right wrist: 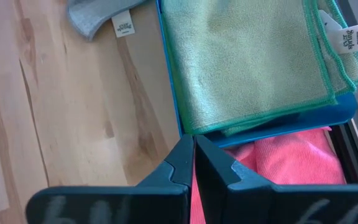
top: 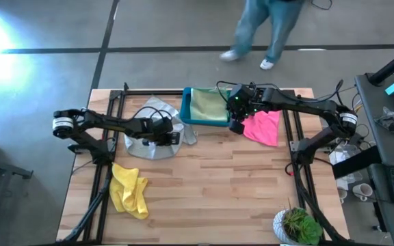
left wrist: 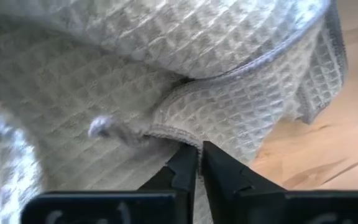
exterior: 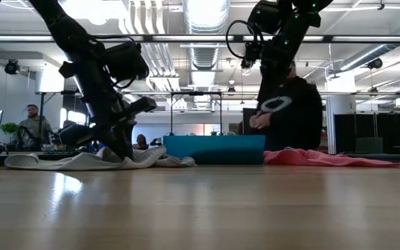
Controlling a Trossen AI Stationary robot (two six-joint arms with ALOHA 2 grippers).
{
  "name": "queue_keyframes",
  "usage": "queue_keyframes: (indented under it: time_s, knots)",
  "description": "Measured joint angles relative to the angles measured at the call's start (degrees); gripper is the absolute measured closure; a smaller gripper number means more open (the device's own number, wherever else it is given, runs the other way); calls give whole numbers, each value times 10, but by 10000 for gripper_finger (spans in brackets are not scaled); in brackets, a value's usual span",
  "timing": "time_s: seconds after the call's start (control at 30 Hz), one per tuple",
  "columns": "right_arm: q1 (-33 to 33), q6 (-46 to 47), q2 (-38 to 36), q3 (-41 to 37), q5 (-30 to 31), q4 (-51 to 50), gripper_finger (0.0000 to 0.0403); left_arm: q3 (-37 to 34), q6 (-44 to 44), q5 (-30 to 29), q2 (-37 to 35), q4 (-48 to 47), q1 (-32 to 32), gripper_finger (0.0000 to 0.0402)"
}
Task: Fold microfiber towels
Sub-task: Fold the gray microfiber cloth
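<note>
- High view: the left gripper sits low over the crumpled light grey waffle-weave microfiber towel, which lies on the wooden slatted table just left of the blue rectangular plastic bin. The bin holds a folded pale sage green cloth. The right gripper hangs at the bin's right front corner, beside the pink microfiber towel spread on the table to the bin's right. A crumpled yellow towel lies near the table's left front, just in front of the grey towel. A small potted green plant stands at the right front corner. A person in light jeans stands on the floor beyond the table.
- Low view: the left gripper reaches down to the grey towel, which lies heaped on the tabletop. The bin stands behind, the pink towel flat to its right. The right gripper's tips cannot be told apart here.
- Left wrist view: the left gripper has its jaws pressed together, pinching the hemmed edge of the grey towel, which fills most of the view over bare wood.
- Right wrist view: the right gripper has its jaws pressed together with nothing between them, poised over the bin's blue rim, where the sage cloth meets the pink towel.
</note>
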Motion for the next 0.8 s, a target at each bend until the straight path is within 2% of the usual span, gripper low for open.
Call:
queue_keyframes:
  time_s: [0.2, 0.27, 0.43, 0.63, 0.8]
  knots:
    - [1, -6, 0, 0, -1, 0, 394, 3, 29, 18, -15, -2, -19, 401]
    - [1, -12, 0, 0, -22, 0, 394, 8, 30, 28, -30, -3, -39, 401]
    - [1, -20, 0, 0, -84, 0, 394, 15, 29, 31, -76, -3, -111, 401]
    - [6, -30, 0, 0, -95, 4, 394, 24, 18, 35, -124, -36, -201, 401]
    - [11, -46, 0, 0, -157, 5, 384, 40, -9, 38, -150, -67, -279, 401]
